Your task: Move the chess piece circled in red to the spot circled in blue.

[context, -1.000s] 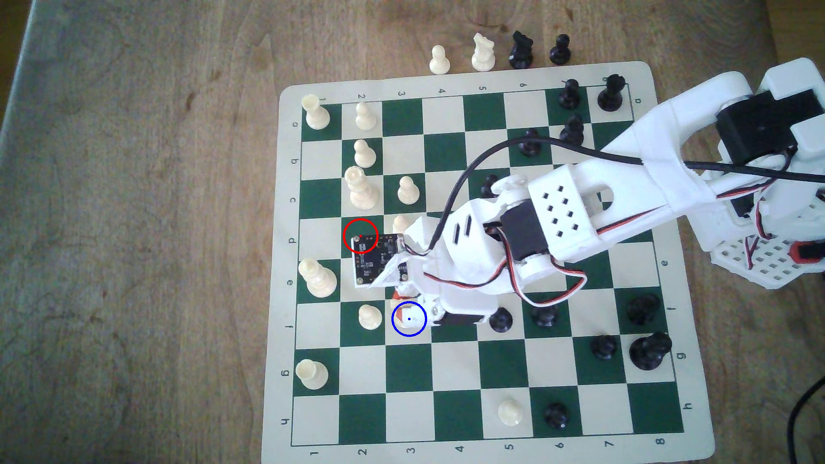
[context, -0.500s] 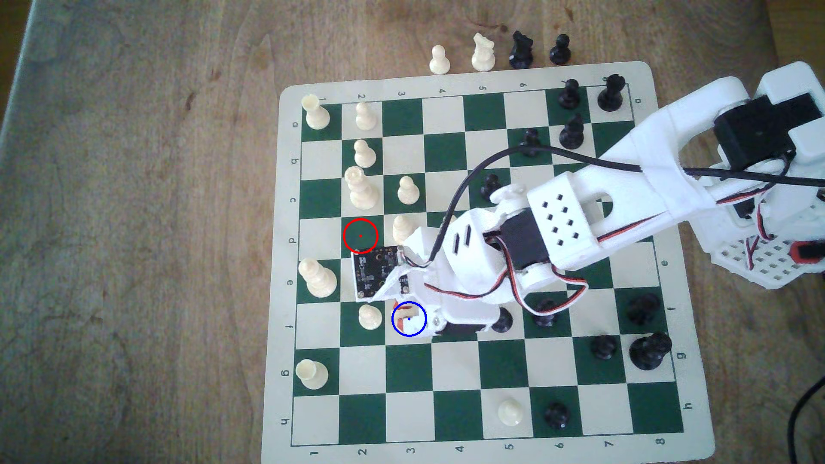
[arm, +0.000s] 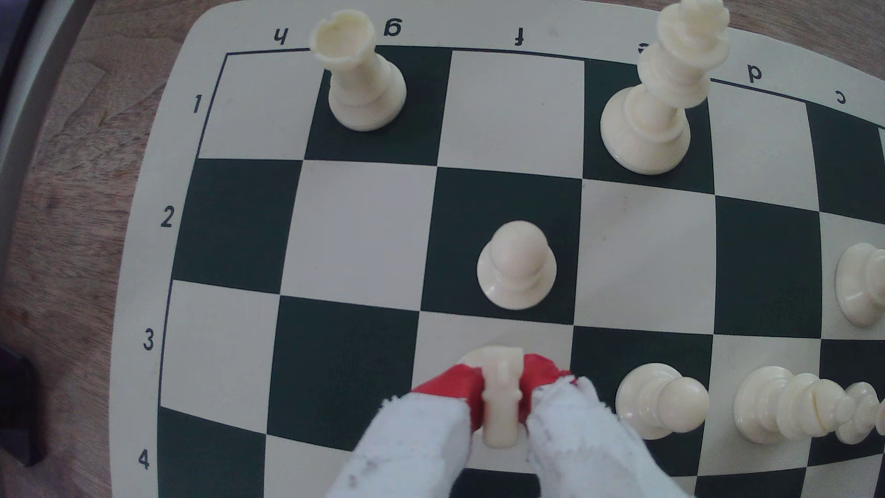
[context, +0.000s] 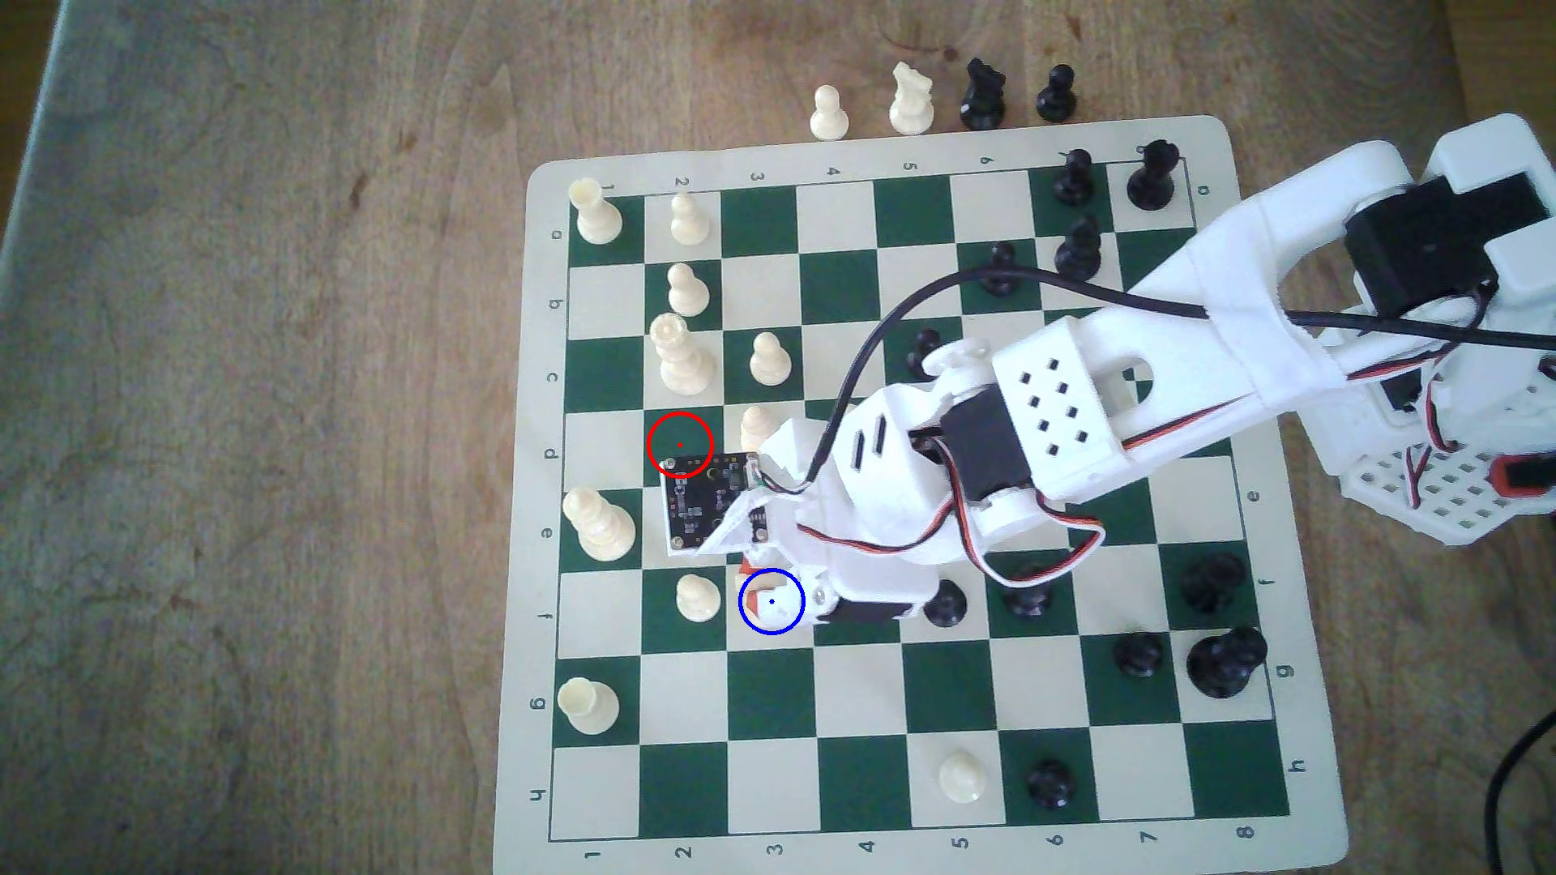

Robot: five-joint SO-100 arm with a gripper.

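Since a second ago the arm is drifting only slightly, its camera board reaching a little into the red ring (context: 680,444), whose green square is now lying partly bare. The hand (arm: 500,397) is clamped on the knight (arm: 500,402), red pads (arm: 457,388) pressing both flanks so it stays upright. The knight's base is sitting on or just above the blue-ringed square (context: 787,621), directly next to the pawn (arm: 516,265). The hand is probably holding on to settle the knight squarely before letting go, since a neighbouring pawn (arm: 658,400) is standing just beside it.
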